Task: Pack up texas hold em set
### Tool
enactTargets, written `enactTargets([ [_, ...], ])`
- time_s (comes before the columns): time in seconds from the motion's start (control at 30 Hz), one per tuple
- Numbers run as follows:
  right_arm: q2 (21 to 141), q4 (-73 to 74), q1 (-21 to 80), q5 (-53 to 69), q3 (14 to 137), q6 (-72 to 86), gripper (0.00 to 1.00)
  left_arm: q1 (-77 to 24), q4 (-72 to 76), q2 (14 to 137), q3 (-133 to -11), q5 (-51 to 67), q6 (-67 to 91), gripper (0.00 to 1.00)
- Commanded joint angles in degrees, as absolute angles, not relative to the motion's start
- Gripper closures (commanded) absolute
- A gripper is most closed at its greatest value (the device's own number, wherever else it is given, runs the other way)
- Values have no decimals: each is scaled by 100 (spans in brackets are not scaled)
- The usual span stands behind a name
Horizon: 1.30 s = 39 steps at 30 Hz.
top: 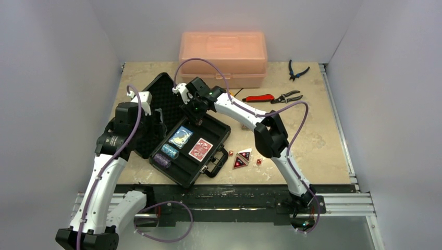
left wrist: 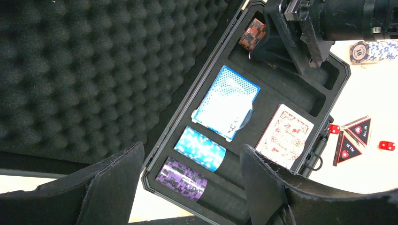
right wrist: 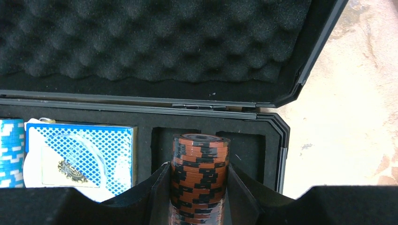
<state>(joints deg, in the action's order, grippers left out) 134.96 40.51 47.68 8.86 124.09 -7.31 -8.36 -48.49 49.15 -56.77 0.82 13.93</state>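
The counter (top: 312, 130) carries one black case (top: 164, 99). There are two card decks: a blue deck (top: 180, 137) and a red deck (top: 200, 149). Chip stacks number four: turquoise stack (top: 170, 151), purple stack (top: 162, 161), orange-black stack (right wrist: 199, 178), white stack (left wrist: 371, 50). Two triangles (left wrist: 360, 132) show. The red dice number two: left die (top: 230, 152), right die (top: 258, 162). There is one orange box (top: 223, 57). Hand tools number three: blue-handled pliers (top: 297, 70), black-handled pliers (top: 287, 97), red-handled tool (top: 259, 97).

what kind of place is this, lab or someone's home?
Probably a lab test cell: plain white walls box in a small table, robot arms bolted to a metal rail, pliers lying about.
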Motion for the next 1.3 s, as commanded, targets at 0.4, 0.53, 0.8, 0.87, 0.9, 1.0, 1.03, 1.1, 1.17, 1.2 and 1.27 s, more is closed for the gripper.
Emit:
enactTargets([
  [0.4,13374,3598,4930,390,12231,-40,94,-791,-4701,4926,-5879,-157,1349,27],
  [0.53,13276,3525,4966,439,12051,176,94,-784,-4681,4839,-5872,-86,1354,27],
  [0.8,13093,3517,5111,379,11690,36,83,-715,-4659,4819,-5889,123,1373,27],
  [0.87,12991,3403,5140,318,11455,47,78,-712,-4656,4777,-5867,123,1371,27],
  [0.9,12932,3344,5148,323,11337,63,76,-712,-4645,4766,-5844,113,1371,27],
  [1.0,12806,3172,5168,359,11095,117,76,-712,-4650,4796,-5842,92,1380,27],
  [1.03,12791,3146,5168,356,11072,119,76,-712,-4655,4813,-5852,85,1372,27],
  [1.1,12795,3117,5168,327,11066,124,77,-712,-4654,4829,-5845,60,1375,27],
  [1.17,12813,3095,5176,313,11082,115,77,-712,-4646,4855,-5852,53,1371,27],
  [1.2,12830,3082,5181,308,11102,123,80,-712,-4642,4872,-5860,60,1371,27],
  [1.27,12828,3032,5193,312,11105,169,81,-712,-4653,4895,-5871,92,1376,27],
])
